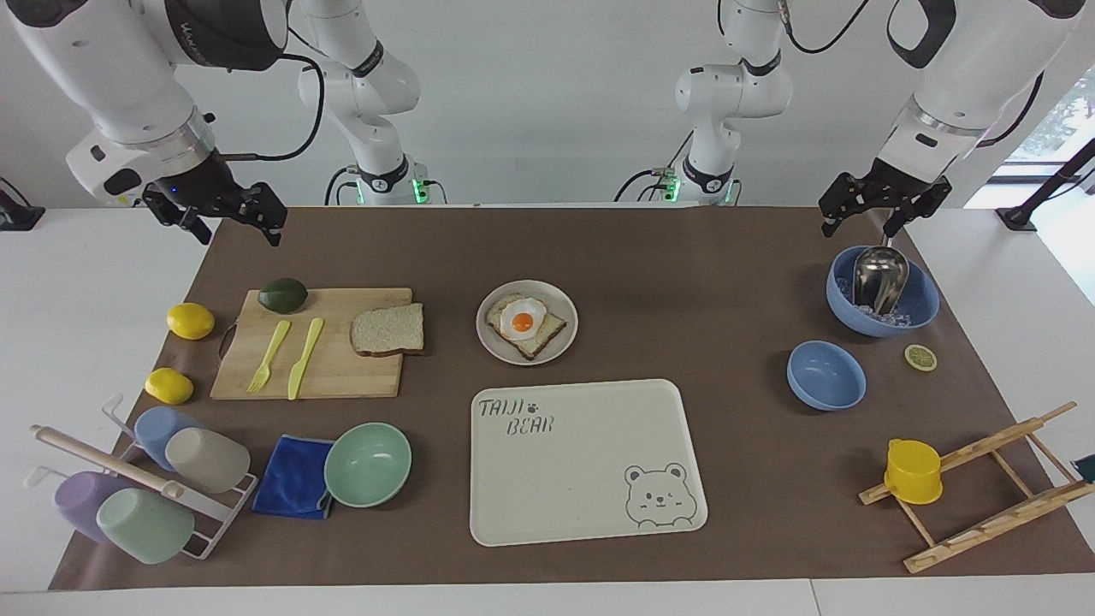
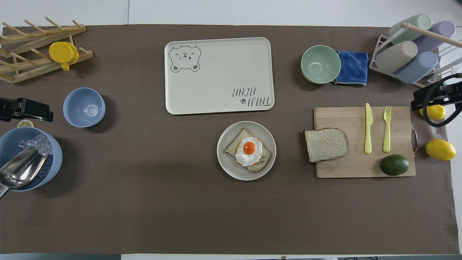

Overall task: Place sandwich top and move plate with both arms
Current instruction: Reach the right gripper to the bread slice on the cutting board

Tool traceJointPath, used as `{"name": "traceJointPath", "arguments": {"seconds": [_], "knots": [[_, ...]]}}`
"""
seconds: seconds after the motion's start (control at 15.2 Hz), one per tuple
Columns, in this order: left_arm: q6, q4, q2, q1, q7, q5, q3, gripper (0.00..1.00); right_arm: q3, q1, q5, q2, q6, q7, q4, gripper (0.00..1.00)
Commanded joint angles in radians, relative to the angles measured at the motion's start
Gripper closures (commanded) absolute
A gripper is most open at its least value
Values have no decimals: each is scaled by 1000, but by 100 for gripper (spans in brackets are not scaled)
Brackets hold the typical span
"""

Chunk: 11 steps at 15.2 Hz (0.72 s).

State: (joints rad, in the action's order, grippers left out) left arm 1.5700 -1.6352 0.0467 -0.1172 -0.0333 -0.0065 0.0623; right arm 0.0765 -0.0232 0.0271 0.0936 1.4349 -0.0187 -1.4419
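The cream tray (image 1: pixel 588 462) reads "TAIJI BEAR" beside a drawn bear face. The plate (image 1: pixel 527 322), carrying egg toast (image 1: pixel 524 326), sits at the tray's 12 o'clock in the facing view. The sandwich top (image 1: pixel 388 330) overhangs the cutting board (image 1: pixel 312 344). Left hand (image 1: pixel 881 204) hangs released above the small blue bowl (image 1: pixel 882 291); right hand (image 1: pixel 218 210) hangs released above the cutting board. Both arms' upper links are cropped.
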Motion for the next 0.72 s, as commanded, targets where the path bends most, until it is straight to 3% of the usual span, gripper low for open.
{"name": "traceJointPath", "arguments": {"seconds": [0.0, 0.66], "knots": [[-5, -17, 16, -13, -8, 14, 11, 0, -3, 6, -9, 1, -7, -23, 1, 0], [-5, -17, 16, -13, -8, 14, 11, 0, -6, -3, -12, -12, -16, -35, -8, 0]]}}
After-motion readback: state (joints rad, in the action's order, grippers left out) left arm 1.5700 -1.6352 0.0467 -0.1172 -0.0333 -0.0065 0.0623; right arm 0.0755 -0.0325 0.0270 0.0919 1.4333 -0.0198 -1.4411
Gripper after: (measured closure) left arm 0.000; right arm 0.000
